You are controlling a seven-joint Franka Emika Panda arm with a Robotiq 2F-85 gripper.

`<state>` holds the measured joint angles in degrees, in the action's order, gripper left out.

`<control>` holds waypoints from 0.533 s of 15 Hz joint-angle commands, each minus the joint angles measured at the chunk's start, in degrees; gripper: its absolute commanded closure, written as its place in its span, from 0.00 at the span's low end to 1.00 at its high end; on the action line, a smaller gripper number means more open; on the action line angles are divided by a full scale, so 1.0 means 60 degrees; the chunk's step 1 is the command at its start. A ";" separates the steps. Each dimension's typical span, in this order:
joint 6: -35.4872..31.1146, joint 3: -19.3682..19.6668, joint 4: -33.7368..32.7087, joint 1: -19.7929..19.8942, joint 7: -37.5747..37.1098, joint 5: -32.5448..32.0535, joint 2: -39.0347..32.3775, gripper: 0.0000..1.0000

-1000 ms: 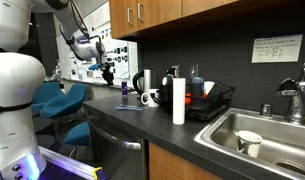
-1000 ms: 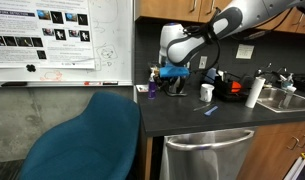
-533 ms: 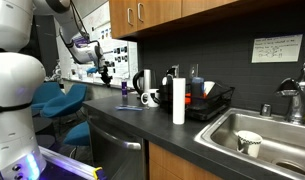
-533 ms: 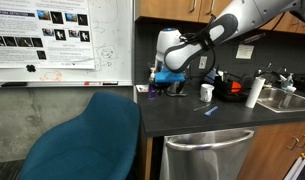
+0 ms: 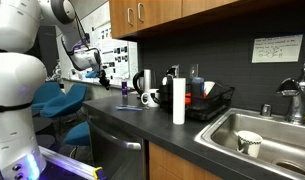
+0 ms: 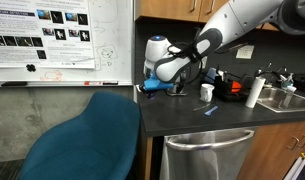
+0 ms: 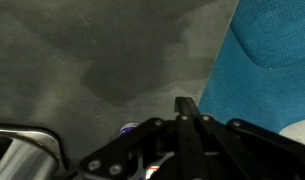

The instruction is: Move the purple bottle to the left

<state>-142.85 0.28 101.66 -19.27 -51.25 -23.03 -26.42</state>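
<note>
The purple bottle [image 5: 123, 90] stands upright on the dark counter [image 5: 142, 118], left of the kettle [image 5: 142, 82]. Its purple top shows in the wrist view [image 7: 129, 128], just beside my fingers. My gripper [image 5: 102, 73] hangs above the counter's left end, up and to the left of the bottle, not touching it. In the wrist view the gripper [image 7: 187, 106] has its fingers pressed together with nothing between them. In an exterior view the arm [image 6: 177, 62] covers the bottle.
A white paper towel roll [image 5: 178, 102], a mug [image 5: 150, 98] and a dish rack [image 5: 208, 100] stand to the right of the bottle, and a sink [image 5: 262, 135] beyond them. A blue chair [image 6: 87, 135] stands off the counter's left end.
My gripper and arm have moved a little left and down, still close to the bottle, towards the counter's left end. The bottle has not moved.
</note>
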 commanded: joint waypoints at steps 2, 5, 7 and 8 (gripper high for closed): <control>-0.0098 0.0587 -0.1335 -0.0524 -0.0216 -0.0698 -0.0957 1.00; -0.0098 0.0906 -0.2072 -0.0687 -0.0219 -0.0948 -0.1483 1.00; -0.0104 0.1112 -0.2417 -0.0806 -0.0256 -0.1085 -0.1780 1.00; -0.0085 0.1224 -0.2593 -0.0863 -0.0288 -0.1163 -0.1940 1.00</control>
<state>-143.39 5.05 90.50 -22.57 -51.32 -27.94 -34.62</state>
